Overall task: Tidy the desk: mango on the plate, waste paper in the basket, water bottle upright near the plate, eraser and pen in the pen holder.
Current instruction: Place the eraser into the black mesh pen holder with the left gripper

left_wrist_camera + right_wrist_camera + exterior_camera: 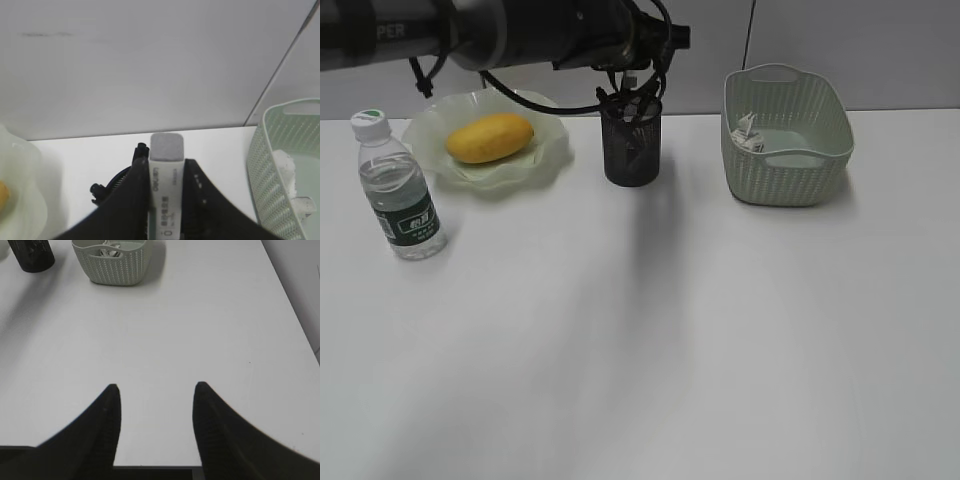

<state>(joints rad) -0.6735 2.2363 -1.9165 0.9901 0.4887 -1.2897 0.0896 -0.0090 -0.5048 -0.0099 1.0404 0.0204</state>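
The left end effector (pixel 166 210) is clamped on the eraser (pixel 166 187) above the pen holder (pixel 632 140), between plate (pixel 552 150) and basket (pixel 787 140). I'd centre it over the mesh mouth, lower slightly, then let go. The right end effector (pixel 156 395) hangs spread and empty over the desk (pixel 200 330).

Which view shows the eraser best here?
The left wrist view: the eraser fills the centre, clamped in the left gripper, label readable. The exterior view hides it behind the arm; the right wrist view misses it.
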